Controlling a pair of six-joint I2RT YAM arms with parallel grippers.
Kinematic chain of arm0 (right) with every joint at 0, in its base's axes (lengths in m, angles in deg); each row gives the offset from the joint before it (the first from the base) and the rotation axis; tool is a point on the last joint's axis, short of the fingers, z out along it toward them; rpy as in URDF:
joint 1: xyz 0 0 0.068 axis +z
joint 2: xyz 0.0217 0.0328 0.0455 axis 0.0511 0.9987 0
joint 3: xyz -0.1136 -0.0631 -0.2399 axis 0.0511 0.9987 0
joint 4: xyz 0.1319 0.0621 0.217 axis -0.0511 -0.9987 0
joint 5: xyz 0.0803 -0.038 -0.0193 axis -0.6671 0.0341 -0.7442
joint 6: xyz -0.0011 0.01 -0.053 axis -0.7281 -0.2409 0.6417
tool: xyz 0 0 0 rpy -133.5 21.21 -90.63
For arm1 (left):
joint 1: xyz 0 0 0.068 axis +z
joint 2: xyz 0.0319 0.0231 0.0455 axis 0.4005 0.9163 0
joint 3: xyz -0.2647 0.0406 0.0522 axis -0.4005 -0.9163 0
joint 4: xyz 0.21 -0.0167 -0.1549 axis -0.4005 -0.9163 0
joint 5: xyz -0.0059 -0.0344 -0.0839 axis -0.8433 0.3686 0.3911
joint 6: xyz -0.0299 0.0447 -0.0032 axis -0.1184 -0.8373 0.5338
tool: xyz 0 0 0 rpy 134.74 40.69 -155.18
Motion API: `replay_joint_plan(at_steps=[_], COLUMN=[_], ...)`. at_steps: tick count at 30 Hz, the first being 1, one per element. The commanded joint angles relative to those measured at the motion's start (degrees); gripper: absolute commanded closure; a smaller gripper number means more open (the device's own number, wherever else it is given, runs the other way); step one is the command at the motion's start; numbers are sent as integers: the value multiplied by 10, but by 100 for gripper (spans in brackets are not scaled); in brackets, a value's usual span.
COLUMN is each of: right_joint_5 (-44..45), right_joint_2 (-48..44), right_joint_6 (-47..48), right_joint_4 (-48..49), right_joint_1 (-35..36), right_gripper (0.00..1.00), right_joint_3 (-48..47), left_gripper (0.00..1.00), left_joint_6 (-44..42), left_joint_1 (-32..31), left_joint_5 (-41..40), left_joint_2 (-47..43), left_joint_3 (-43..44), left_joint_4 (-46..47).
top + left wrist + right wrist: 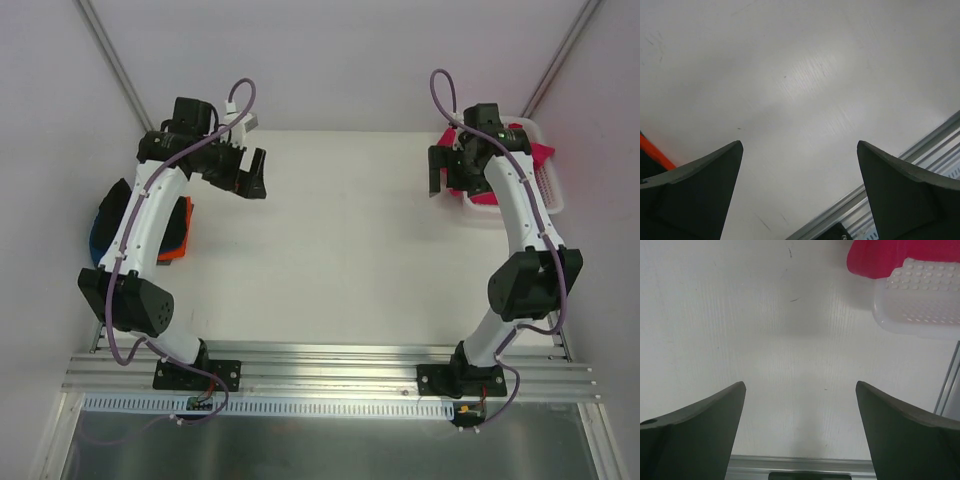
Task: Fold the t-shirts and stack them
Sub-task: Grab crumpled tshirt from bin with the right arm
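Note:
A stack of folded t-shirts lies at the table's left edge, partly hidden under my left arm: black [114,197] on top, blue [96,240] and orange [179,236] below. An orange edge [655,152] of it shows at the left of the left wrist view. The crimson-pink t-shirt [483,195] hangs out of the white mesh basket [548,190] at the back right, and the right wrist view shows it too [890,255]. My left gripper [254,176] hovers open over bare table right of the stack. My right gripper [437,170] is open and empty, just left of the basket.
The white table [330,260] spans the space between the arms. An aluminium rail [330,368] runs along its near edge, with both arm bases bolted to it. White walls close in the left, back and right. The basket's corner [920,295] sits at the upper right of the right wrist view.

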Motion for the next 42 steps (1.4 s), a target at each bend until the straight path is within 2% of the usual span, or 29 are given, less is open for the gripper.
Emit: replay_joint_plan(at_steps=[1,5,9,11,12,14,18,23,28,32,36,42], right_joint_5=[22,67,147,151,133,75,108,138,169,190,181,171], right_joint_2=[18,29,72,71,67,65,65,126,236,265,293,319], right_joint_6=[-27,-8,64,91,96,113,145,130,122,150,147,138], right_joint_4=[7,38,52,120,172,209,361,397,390,436,434,419], right_joint_1=[0,3,-1,-18,-26,-39,-45,-80,-121,-148,-168,-180], right_gripper=[3,3,3,3,3,2,2,1,4,4,5,14], right_joint_3=[2,-12,-112,-116,-111,-101,-38,-44,-133,-133,-148,-132], left_gripper=[1,1,1,1,1,1,1,1,1,1,1,1], left_joint_6=[-71,-77,-65,-34,-33,-29,-27,-61,-69,-86,-99,-114], left_joint_1=[-21,-35,-35,-35,-35,-35,-35,-42,-42,-44,-50,-92], left_joint_5=[-70,-126,-139,-161,-159,-167,-190,-199,-194,-200,-219,-262], left_joint_2=[-2,29,79,118,129,160,210,239,242,238,231,231], left_joint_3=[-15,12,139,225,248,296,344,356,342,325,302,287], left_joint_4=[-14,-17,-14,-4,0,15,27,31,35,35,35,35])
